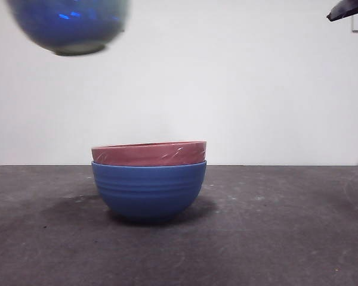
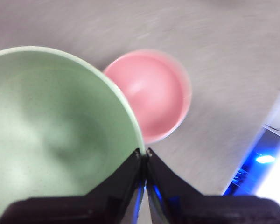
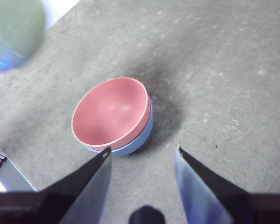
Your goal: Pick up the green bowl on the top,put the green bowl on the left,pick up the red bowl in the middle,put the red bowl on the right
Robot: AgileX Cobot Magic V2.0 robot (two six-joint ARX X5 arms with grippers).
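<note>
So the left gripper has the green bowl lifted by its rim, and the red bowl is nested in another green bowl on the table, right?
Not quite. The left gripper does hold the green bowl by its rim, but the red bowl is nested in a blue bowl, as the front view shows.

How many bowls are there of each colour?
green bowl: 1, held up in the left gripper
red bowl: 1, nested in the blue one
blue bowl: 1, on the table
Total: 3 bowls
</note>
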